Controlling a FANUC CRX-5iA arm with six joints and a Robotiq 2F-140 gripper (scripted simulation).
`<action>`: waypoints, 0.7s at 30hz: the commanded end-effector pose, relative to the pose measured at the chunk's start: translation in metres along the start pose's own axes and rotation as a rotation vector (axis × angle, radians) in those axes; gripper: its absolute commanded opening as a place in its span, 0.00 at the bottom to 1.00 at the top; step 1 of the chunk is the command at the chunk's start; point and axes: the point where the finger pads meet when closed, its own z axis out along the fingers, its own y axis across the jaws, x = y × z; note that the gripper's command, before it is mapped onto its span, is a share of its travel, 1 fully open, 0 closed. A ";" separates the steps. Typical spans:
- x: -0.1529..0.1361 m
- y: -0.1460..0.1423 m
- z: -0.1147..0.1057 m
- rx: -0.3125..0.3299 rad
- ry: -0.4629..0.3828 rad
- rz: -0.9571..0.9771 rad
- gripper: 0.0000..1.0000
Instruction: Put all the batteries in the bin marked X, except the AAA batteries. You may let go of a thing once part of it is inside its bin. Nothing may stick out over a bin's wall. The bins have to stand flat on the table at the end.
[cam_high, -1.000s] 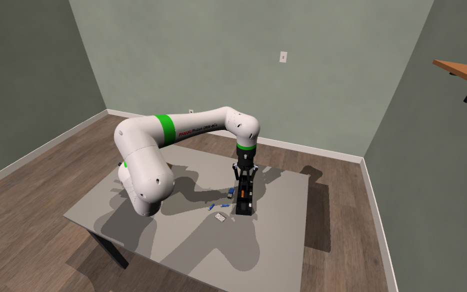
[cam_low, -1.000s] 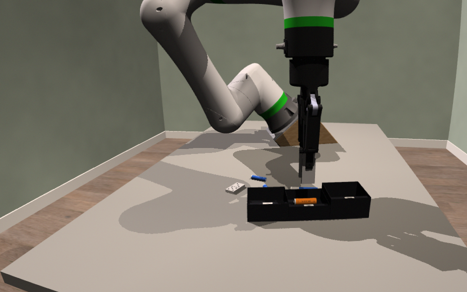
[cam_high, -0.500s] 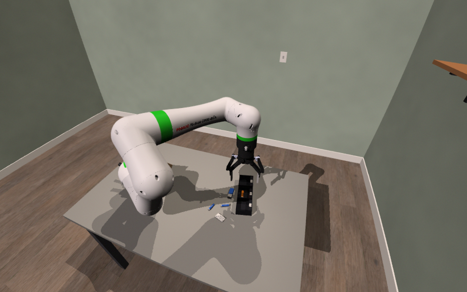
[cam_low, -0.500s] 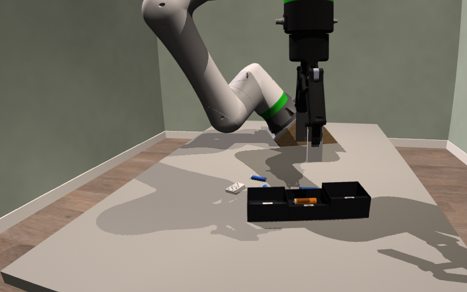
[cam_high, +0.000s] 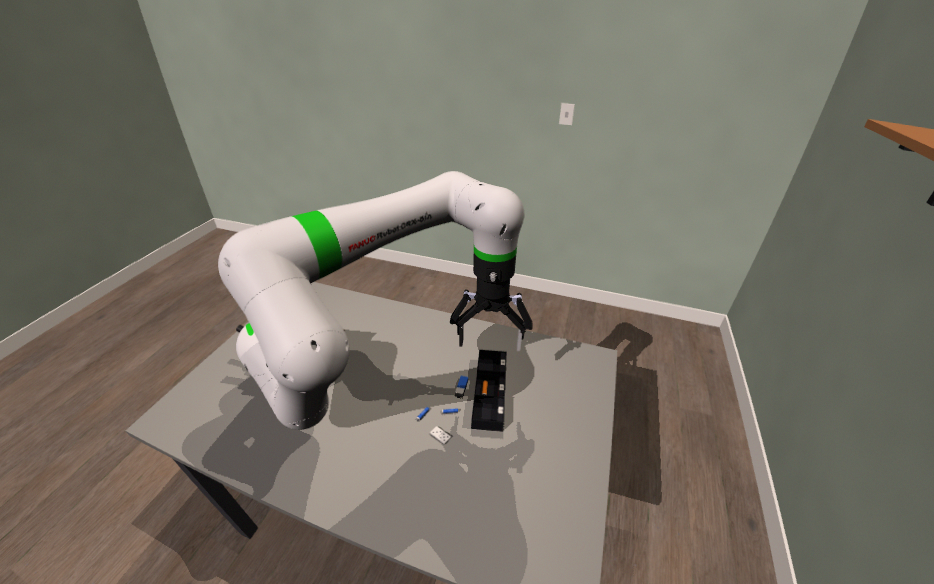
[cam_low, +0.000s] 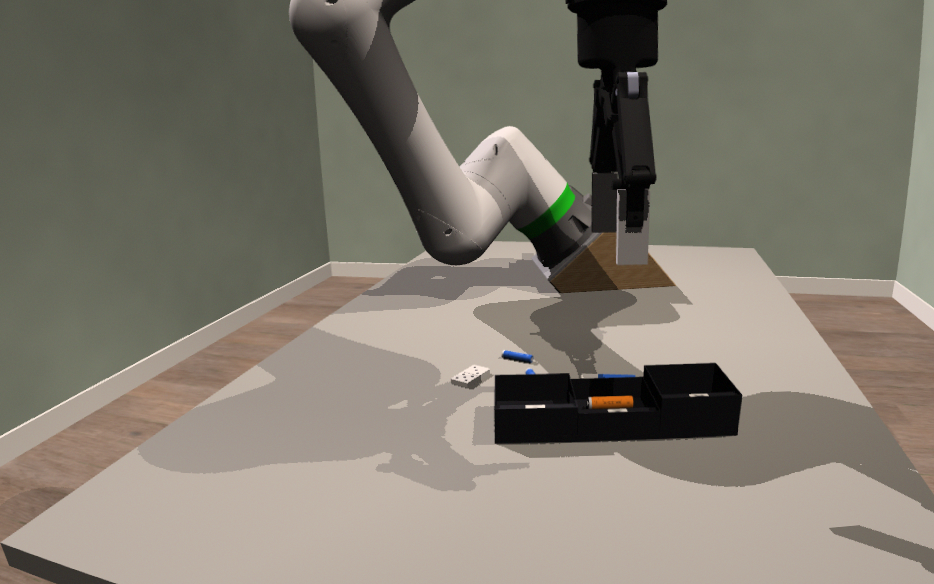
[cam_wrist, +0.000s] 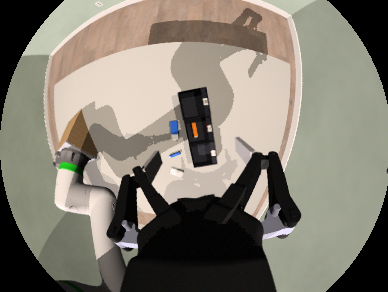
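A black row of three bins (cam_high: 489, 399) stands on the grey table; it also shows in the exterior view (cam_low: 616, 403) and the wrist view (cam_wrist: 197, 128). An orange battery (cam_high: 484, 387) (cam_low: 610, 401) lies in the middle bin. A blue-and-grey block battery (cam_high: 461, 385) lies beside the bins on their left. Two thin blue batteries (cam_high: 422, 413) (cam_high: 450, 411) lie on the table nearby. My gripper (cam_high: 490, 335) is open and empty, high above the middle bin. The bin labels are too small to read.
A white domino-like tile (cam_high: 440, 434) lies on the table in front of the thin batteries; it also shows in the exterior view (cam_low: 470, 376). The robot's base (cam_high: 282, 385) stands at the table's left side.
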 end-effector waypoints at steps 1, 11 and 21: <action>0.000 0.000 -0.009 0.000 0.000 0.000 1.00; 0.000 0.000 -0.020 0.000 0.000 0.000 1.00; 0.000 0.000 -0.020 0.000 0.000 0.000 1.00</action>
